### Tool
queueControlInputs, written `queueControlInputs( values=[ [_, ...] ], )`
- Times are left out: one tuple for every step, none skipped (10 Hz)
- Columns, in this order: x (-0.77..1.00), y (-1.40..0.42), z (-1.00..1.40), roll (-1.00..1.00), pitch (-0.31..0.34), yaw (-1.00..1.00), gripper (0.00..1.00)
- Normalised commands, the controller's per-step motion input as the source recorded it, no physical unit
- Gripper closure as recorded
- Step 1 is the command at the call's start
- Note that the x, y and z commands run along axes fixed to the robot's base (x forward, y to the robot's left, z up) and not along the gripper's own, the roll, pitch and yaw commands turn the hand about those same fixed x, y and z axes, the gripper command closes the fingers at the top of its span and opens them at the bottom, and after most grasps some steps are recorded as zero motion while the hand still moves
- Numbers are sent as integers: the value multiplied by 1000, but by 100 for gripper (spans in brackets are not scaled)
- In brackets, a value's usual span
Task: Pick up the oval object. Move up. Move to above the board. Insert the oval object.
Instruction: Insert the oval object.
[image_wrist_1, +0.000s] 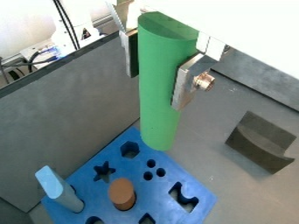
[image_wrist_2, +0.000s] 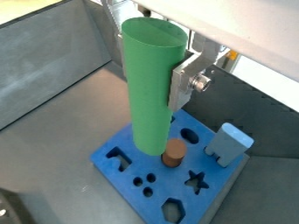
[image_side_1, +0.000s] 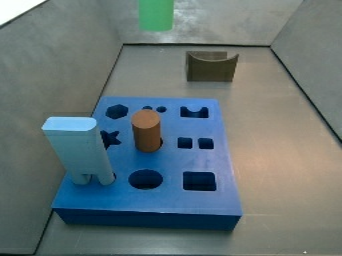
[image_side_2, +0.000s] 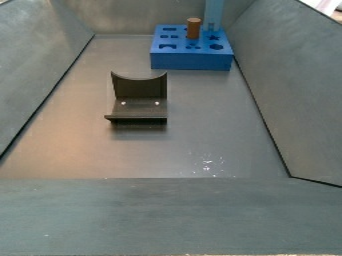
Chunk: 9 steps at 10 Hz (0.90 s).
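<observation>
A lab test cell: grey-walled bin (image_side_2: 54, 90), blue shape-sorting board (image_side_1: 201, 165), tool (image_wrist_1: 187, 74) overhead.

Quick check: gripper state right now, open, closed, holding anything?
Gripper: closed on the oval object, holding it upright above the board.

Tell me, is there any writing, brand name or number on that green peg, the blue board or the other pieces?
None: no readable text in any view.
The oval object, held in the end effector above the board, is plain.
The brown cylinder, light-blue block and olive U-shaped block are unmarked too.
</observation>
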Motion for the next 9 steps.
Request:
queueControlInputs(
  values=[
    [-26,-634,-123,13,-26,-54,100],
    [0,-603,-151,14,-27,-69,100],
    [74,-546,-174,13,-19,-71,100],
    [109,-640,-229,59,-4,-80,100],
    [140,-574,-277,47,-56,-271,100],
    [120,-554,-317,29,-53,-531,100],
    [23,-546,-289,1,-39,-689,100],
    [0,-546,-280,0,-41,-709,100],
    [131,-437,-403,0,0,-571,100]
  ],
)
